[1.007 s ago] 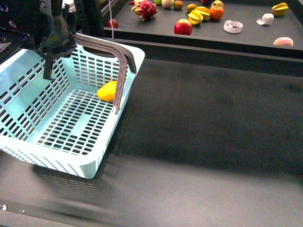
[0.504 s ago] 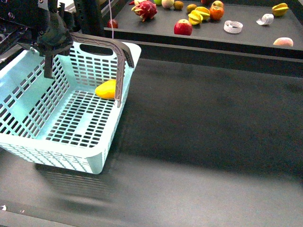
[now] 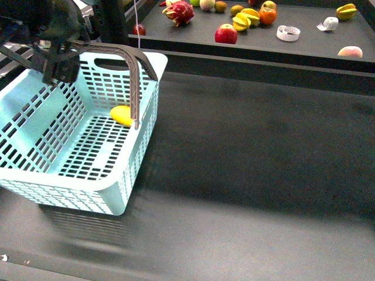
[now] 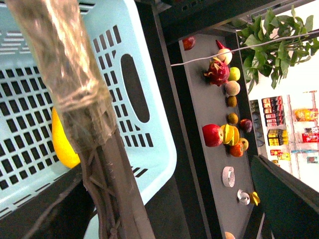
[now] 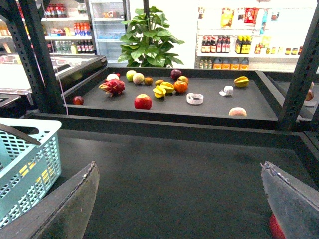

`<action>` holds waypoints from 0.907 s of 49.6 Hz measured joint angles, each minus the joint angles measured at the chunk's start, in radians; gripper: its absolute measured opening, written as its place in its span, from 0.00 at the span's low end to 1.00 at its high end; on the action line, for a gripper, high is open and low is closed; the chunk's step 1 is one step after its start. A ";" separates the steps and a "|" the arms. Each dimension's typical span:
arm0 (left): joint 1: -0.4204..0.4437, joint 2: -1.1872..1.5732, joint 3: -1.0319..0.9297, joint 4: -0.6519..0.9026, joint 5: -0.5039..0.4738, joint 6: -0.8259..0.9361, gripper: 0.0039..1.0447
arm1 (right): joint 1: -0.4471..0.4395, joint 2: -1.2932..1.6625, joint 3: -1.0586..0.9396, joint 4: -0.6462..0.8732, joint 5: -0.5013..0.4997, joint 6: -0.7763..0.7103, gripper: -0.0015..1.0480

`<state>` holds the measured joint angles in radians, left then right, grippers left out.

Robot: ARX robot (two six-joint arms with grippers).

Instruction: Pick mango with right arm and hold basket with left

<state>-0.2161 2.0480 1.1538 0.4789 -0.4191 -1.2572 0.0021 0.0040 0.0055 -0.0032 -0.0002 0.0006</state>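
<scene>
Mango (image 3: 122, 115): yellow, lying on the slotted floor inside the basket (image 3: 35, 181), against the far wall and partly hidden behind the raised grey-brown handle (image 3: 134, 76). In the left wrist view the mango (image 4: 64, 144) shows as a yellow patch behind that same handle (image 4: 75, 94).

Basket: light turquoise, occupying the 9 o'clock side of the front view on the dark table (image 3: 252, 175).

Left gripper (image 3: 58, 69): at 11 o'clock, open wide by the handle at the basket's far rim.

Right gripper (image 5: 179, 199): fingers (image 5: 70, 204) spread wide and released, holding nothing, above bare table; basket corner (image 5: 30, 164) at 8 o'clock.

Rear shelf (image 3: 304, 47): at 12 to 2 o'clock, bearing a red apple (image 3: 227, 33), a dragon fruit (image 3: 180, 12), star fruits (image 3: 246, 19) and other produce, well apart from the basket.
</scene>
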 joint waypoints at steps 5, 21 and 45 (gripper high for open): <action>0.010 -0.111 -0.116 0.037 0.000 0.084 0.94 | 0.000 0.000 0.000 0.000 0.000 0.000 0.92; 0.063 -0.503 -0.533 0.177 -0.072 0.373 0.95 | 0.000 0.000 0.000 0.000 0.000 0.000 0.92; 0.209 -1.054 -0.909 0.011 -0.087 0.388 0.95 | 0.000 0.000 0.000 0.000 0.000 0.000 0.92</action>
<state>-0.0067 0.9936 0.2443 0.4904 -0.5056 -0.8688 0.0021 0.0040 0.0055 -0.0032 -0.0006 0.0006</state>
